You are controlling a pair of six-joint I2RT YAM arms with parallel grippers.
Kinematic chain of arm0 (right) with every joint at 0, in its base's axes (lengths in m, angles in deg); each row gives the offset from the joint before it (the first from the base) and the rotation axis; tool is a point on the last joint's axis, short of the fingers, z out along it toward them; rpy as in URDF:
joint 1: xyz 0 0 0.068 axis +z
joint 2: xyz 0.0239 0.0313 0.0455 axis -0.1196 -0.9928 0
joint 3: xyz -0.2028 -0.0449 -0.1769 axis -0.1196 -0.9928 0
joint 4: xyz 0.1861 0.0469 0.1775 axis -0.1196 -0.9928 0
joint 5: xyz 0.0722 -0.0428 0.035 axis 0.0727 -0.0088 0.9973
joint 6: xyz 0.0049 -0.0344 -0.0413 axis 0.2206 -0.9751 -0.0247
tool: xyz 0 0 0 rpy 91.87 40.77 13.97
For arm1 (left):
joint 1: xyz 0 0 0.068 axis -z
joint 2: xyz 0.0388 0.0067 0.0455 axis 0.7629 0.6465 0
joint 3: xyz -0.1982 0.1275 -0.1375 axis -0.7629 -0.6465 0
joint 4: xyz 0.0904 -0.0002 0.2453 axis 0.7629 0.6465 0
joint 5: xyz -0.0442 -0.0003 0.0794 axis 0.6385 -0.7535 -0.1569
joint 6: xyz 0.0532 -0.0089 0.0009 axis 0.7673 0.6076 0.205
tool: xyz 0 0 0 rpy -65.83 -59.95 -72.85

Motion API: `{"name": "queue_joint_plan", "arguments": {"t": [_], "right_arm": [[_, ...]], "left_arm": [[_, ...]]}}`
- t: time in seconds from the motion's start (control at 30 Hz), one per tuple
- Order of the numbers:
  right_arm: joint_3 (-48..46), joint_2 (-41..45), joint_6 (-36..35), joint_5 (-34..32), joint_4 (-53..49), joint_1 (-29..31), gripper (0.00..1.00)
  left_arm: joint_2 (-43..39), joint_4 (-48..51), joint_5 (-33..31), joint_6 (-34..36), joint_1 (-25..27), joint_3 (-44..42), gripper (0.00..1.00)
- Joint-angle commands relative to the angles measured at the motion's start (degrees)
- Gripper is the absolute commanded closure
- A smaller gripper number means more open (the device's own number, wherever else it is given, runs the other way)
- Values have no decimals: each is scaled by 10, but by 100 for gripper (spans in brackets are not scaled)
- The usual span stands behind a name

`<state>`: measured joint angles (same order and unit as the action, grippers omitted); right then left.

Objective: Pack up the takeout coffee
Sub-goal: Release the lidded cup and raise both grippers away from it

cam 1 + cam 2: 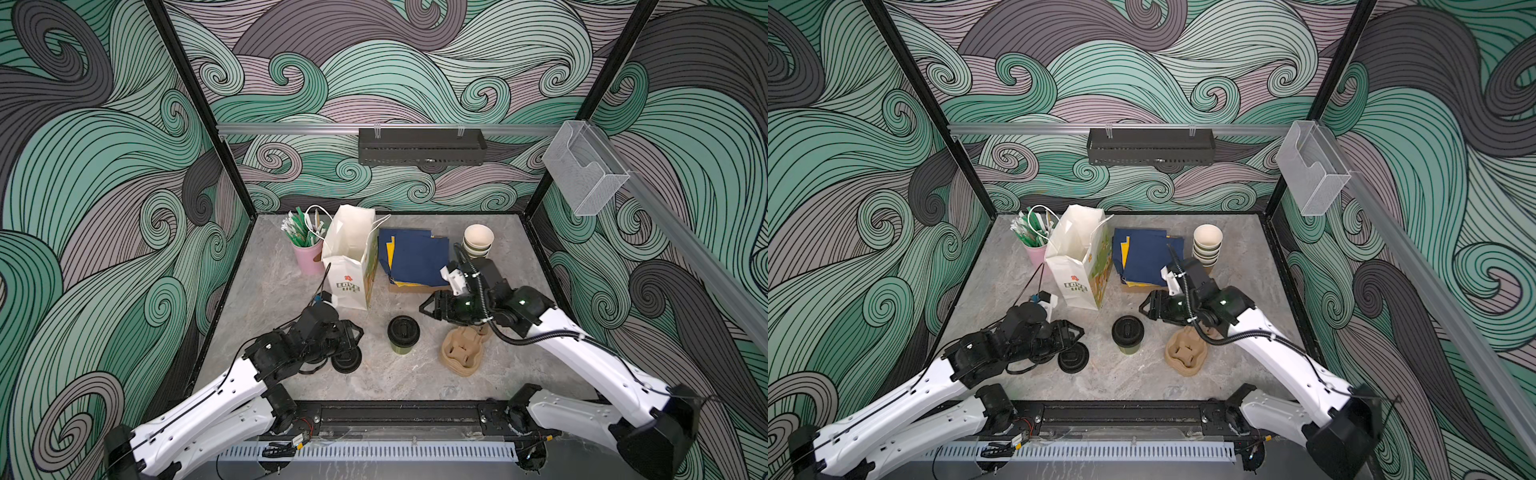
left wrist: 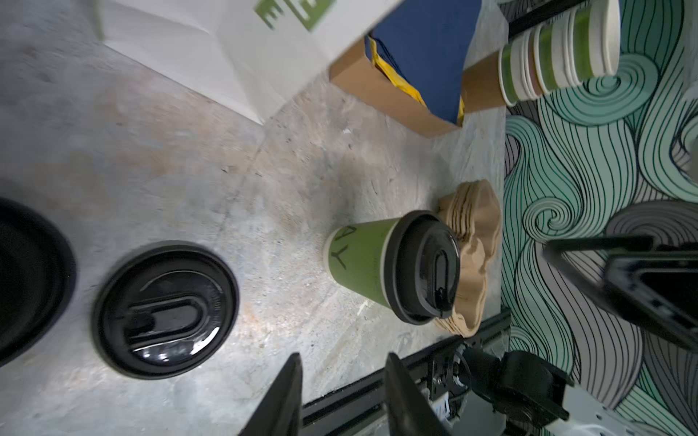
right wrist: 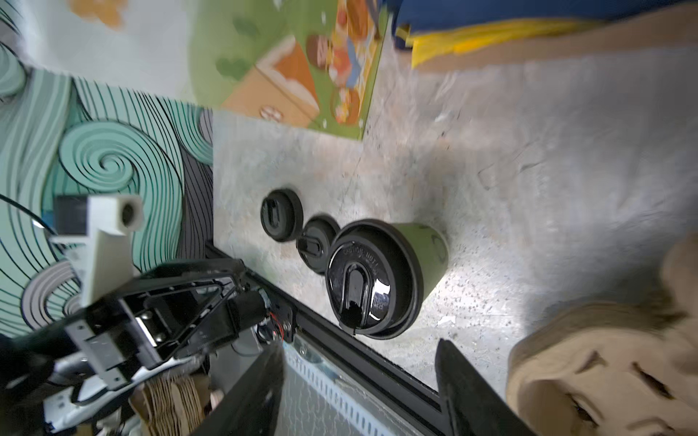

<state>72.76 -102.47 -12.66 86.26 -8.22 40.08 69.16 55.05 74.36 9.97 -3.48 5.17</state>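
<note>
Top views both show 1 olive-green paper cup w/ round black plastic sip lid upright on the grey marble-look tabletop, approx mid-table, btwn the two arms and touching neither. Only this one capped cup is visible; no 2nd in any view. L gripper hangs just beside two loose black plastic lids. L wrist view shows its fingers moderately apart w/ nothing btwn them. R gripper is near a stack of tan moulded-pulp cup carriers, jaws pointing toward the cup. R wrist view shows fingers wide apart, empty. White paper carry bag w/ green print stands open behind the cup, well apart. Step, my read: cup is lidded but not yet in a carrier or bag, so cup pickup is still to come. Lifting the cup later needs a grip on the green side wall below the lid rim, light squeeze (paper prob. crushes, lid could pop). Cup must stay upright, then seat in a carrier well or go down thru the bag mouth. Other arm prob. steadies carrier/bag.
</note>
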Motion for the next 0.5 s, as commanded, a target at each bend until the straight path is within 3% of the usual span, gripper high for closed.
{"name": "queue_joint_plan", "arguments": {"t": [0.0, 0.1, 0.23, 0.47], "right_arm": [[52, 18, -50, -129, -106, -49, 35], [94, -2, -87, -218, -113, -86, 33], [162, -83, -113, -282, -117, -145, 33], [282, -243, -154, -288, -115, -229, 34]], "left_arm": [[-42, 43, -120, -6, -4, -5, 58], [-49, -27, -128, 38, -4, -5, 56], [-18, -70, -127, 69, -4, 12, 55], [11, -126, -97, 62, -4, 3, 52]]}}
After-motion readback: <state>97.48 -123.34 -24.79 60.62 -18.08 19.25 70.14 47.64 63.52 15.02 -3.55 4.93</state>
